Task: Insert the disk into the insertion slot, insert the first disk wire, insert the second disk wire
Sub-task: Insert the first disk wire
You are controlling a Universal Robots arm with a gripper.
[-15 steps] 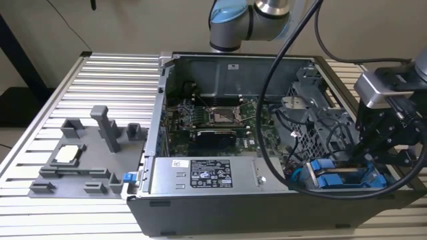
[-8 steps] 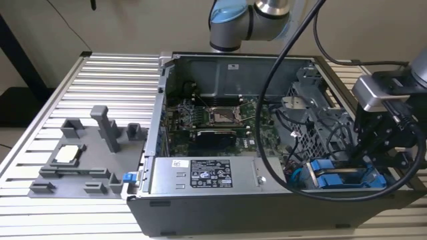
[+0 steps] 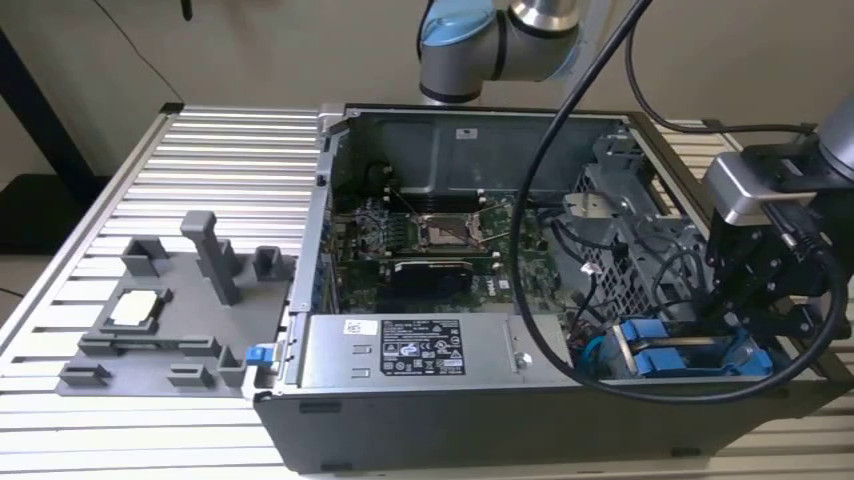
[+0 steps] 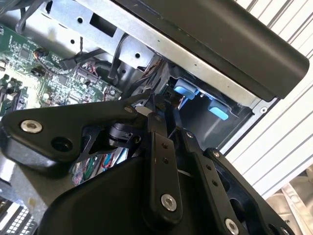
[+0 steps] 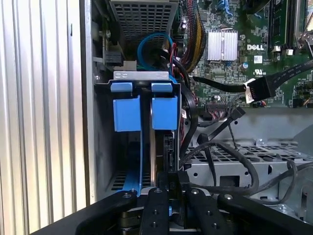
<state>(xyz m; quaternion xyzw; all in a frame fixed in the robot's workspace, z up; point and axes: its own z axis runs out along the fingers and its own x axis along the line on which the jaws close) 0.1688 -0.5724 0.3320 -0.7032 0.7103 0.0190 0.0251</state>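
Two bright blue plastic carrier brackets (image 5: pixel 164 111): they stand side by side, upright in the drive cage.
Disk location: the flat silver-grey rectangular disk (image 5: pixel 154 147) stands on edge inside the cage, its thin edge running from the bracket tabs toward the gripper.
Insertion slot: the insertion slot (image 5: pixel 100 147) is the low grey sheet-metal bay at the case corner on the exterior view's right.
Pincer: the black two-fingered gripper (image 4: pixel 163 108) has its tips drawn together at the disk's near end; whether they nip anything cannot be told.
Wires: loose black cables (image 5: pixel 230 156) loop just beside the gripper, and a thin blue cable (image 5: pixel 146 41) curls beyond the brackets.
Risk, snagging: the black loops likely catch the linkage on any sideways travel.
Risk, jamming: a disk tilted against the cage wall would probably bind rather than seat.
Risk, connectors: crowded cabling may hide a plug's alignment, so a pin could bend.
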